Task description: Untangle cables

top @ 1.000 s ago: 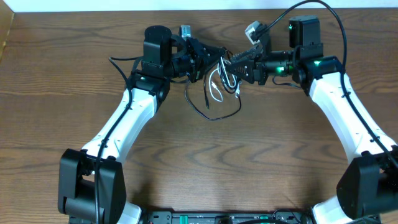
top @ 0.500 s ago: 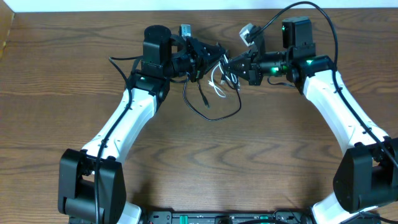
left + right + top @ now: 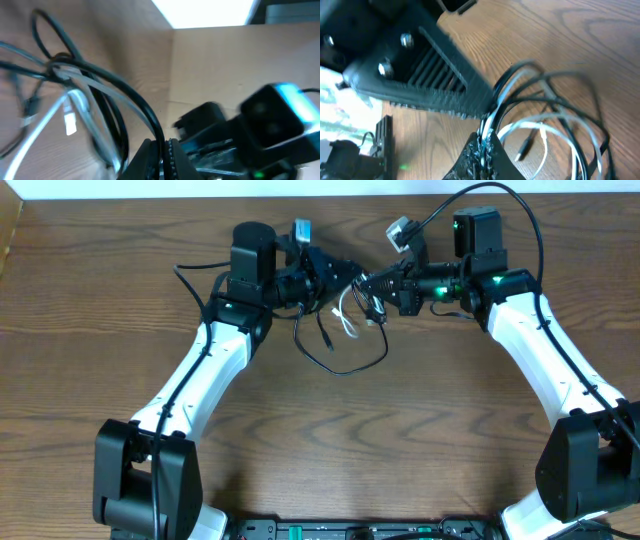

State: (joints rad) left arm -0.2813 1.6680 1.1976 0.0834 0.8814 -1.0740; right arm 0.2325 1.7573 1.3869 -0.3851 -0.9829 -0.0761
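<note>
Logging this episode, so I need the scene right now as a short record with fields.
cables: one black, one white, tangled, held between the grippers
left gripper: shut on black cable
right gripper: shut on cables, both colours at its fingers
slack: black loop spreads over the table
untangled: no

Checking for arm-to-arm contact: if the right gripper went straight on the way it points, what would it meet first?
The left gripper, probably: it faces the right gripper almost tip to tip, only the pinched cables between. Height difference is unclear.
</note>
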